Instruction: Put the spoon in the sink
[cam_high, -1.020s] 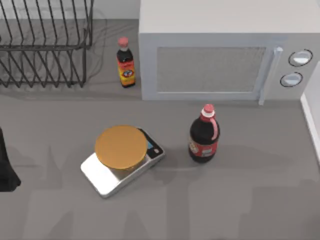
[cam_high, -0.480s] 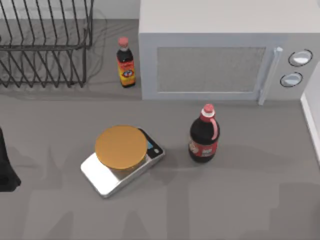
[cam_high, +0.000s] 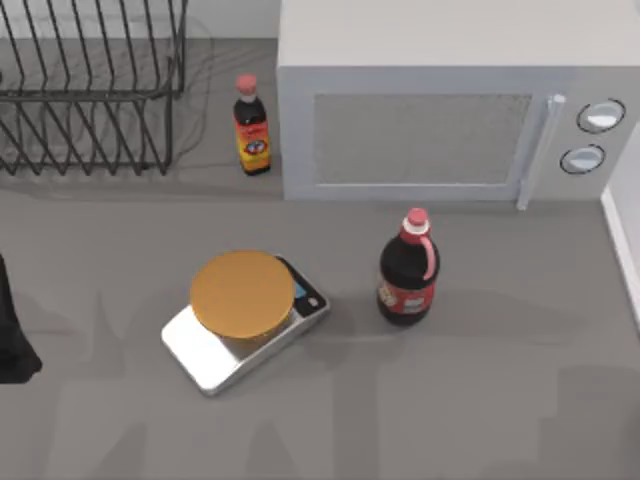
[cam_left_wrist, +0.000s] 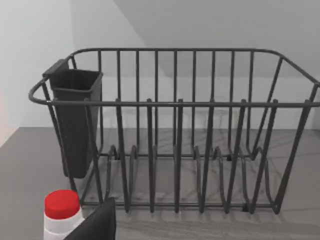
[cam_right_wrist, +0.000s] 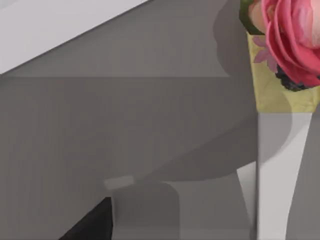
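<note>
No spoon or sink can be seen yet — just the scale (cam_high: 245, 320), bottles, the microwave, flowers and the wire rack (cam_left_wrist: 175, 130). The spoon should be found first, w/ slow moves. Fingers' state can't be told for either arm.

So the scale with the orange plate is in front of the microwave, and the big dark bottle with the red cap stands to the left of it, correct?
Not quite. In the top view the big dark bottle stands to the right of the scale, not left. The rest holds: the scale sits in front of the microwave.
</note>
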